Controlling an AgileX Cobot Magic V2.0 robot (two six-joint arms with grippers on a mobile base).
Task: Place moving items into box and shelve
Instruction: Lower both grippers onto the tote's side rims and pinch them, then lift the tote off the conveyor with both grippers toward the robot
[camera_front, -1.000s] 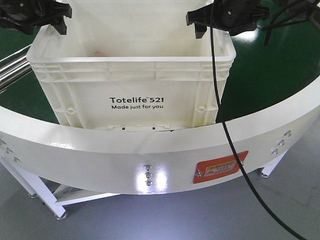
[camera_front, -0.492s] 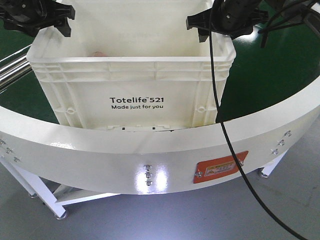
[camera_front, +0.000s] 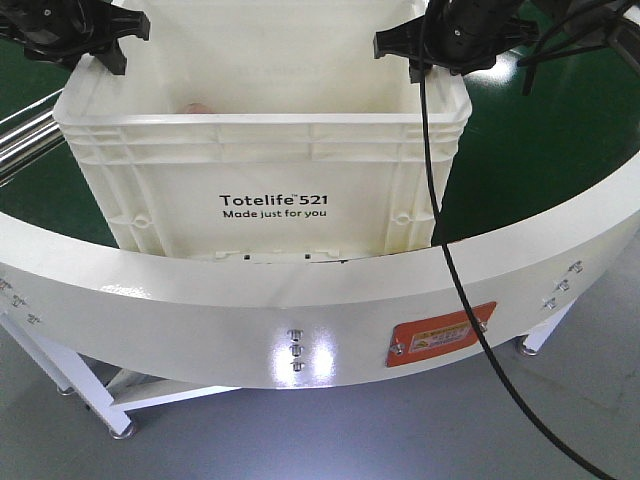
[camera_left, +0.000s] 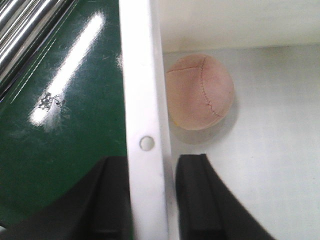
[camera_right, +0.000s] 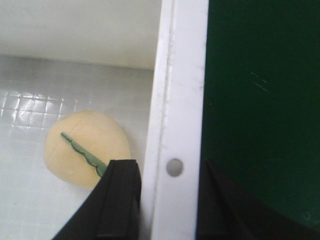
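The large white ribbed-rim plastic box (camera_front: 270, 170) with black print stands on the green worktop (camera_front: 540, 150) inside the white curved frame, and both plush balls lie on its floor. The dusty pink stitched ball (camera_left: 200, 92) rests just inside the left wall; the pale yellow ball with the green stripe (camera_right: 85, 150) rests just inside the right wall.

The box's long axis runs from side to side between the arms, so each hand meets one short end. The left hand (camera_left: 152, 165) straddles the left rim, one finger outside and one inside. The right hand (camera_right: 167, 170) straddles the right rim the same way. The fingers sit close against the rims, but I cannot tell whether they already pinch.

Loading looks done, and what is left is a level two-handed lift. Steel bars (camera_left: 20, 30) lie just beside the left end, and a black cable (camera_front: 440, 200) hangs across the right front corner. No shelf is in view.
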